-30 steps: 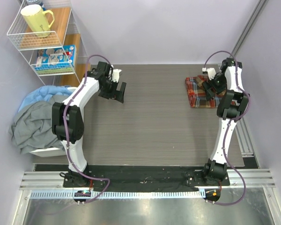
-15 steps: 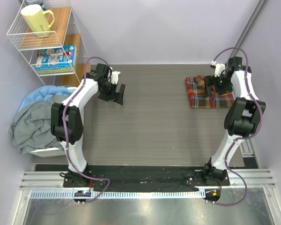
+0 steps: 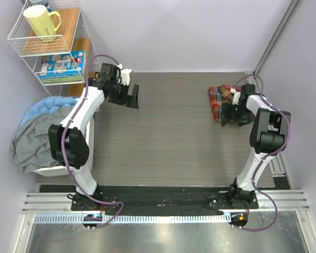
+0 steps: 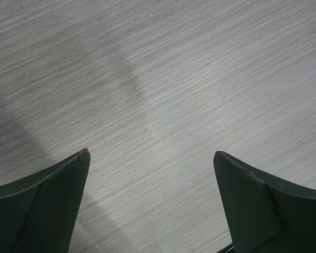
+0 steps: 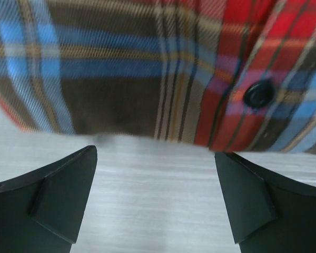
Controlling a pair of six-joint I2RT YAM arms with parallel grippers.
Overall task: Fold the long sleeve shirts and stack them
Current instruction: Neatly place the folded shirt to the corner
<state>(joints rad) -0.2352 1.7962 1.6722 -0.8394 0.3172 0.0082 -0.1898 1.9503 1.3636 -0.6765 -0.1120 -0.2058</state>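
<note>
One shirt point(image 3: 217, 100) lies folded at the desk's point(image 3: 174, 142) far right, my right hand point(image 5: 155, 153) spread empty beside it; my left hand point(image 4: 151, 153), spread, hangs over the desk's far left; more may remain

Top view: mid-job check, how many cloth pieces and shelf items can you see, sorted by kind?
plaid shirt, on the table: 1
blue cloth, at the left edge: 1
grey cloth, at the left edge: 1
yellow mug, on the wire rack: 1
box, on the wire rack: 1
blue can, on the wire rack: 1
Total: 6
</note>
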